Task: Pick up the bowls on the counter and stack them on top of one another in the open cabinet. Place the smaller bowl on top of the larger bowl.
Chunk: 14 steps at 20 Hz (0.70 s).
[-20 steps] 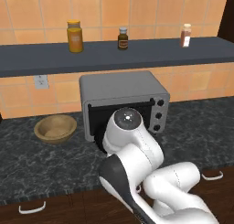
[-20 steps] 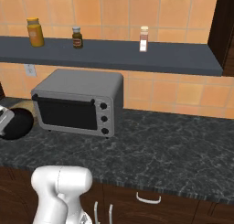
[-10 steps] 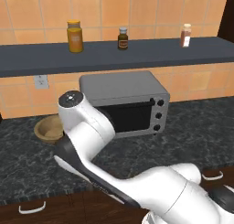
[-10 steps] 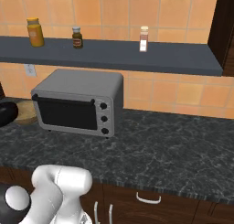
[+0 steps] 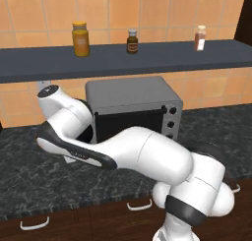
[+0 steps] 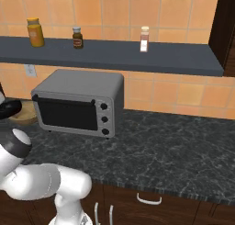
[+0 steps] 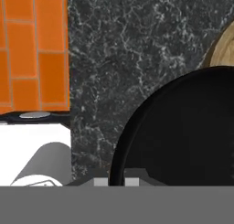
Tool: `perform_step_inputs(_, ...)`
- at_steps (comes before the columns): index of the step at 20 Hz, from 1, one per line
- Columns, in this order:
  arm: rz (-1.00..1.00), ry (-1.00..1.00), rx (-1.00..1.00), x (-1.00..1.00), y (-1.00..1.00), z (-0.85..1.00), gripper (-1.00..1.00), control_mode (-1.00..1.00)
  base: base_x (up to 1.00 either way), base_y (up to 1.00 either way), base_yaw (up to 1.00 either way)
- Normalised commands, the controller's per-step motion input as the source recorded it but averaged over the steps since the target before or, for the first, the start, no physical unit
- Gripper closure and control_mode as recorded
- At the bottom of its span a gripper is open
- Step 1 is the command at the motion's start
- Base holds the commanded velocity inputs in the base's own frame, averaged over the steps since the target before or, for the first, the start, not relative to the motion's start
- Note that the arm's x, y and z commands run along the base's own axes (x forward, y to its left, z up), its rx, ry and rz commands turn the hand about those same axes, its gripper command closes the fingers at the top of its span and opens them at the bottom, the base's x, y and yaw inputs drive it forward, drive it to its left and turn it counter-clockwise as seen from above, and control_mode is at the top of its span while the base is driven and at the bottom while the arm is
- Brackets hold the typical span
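Bowl [image 6: 25, 113], tan wood with a thick rim, sits on the counter [image 6: 174, 150] to the left of the toaster oven [image 6: 80, 101], close to the tiled back wall; in the right base view only a slice of it shows behind the black bowl in the gripper, and in the hand view its rim [image 7: 224, 47] curves in at the upper right edge. A large black round bowl fills the lower right of the hand view. The gripper's fingers are closed on the rim of the black bowl and hold it, and the fingertips themselves show at the bottom of the hand view, one on each side of the rim. The arm is folded far to the left, its elbow in front of the oven door in the left base view. Judged from this, the step in hand is carrying the black bowl, already grasped. To do it well: spread the fingers before descending, since pressed-together tips can only push the bowl away; keep clear of the oven's side and the wall. Confirm which bowl is the larger before placing, because the larger must go into the cabinet first.
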Motion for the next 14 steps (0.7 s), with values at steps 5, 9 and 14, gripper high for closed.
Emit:
perform_step_inputs(5,0.04,-0.01,-0.04,0.23,0.15,-0.41,1.0,-1.0,0.0,0.0,0.0)
perform_step_inputs(9,0.04,-0.06,0.0,0.15,0.35,-0.44,1.0,-1.0,0.0,0.0,0.0)
perform_step_inputs(14,0.06,-0.07,0.0,0.24,0.18,-0.29,1.0,-1.0,0.0,0.0,0.0)
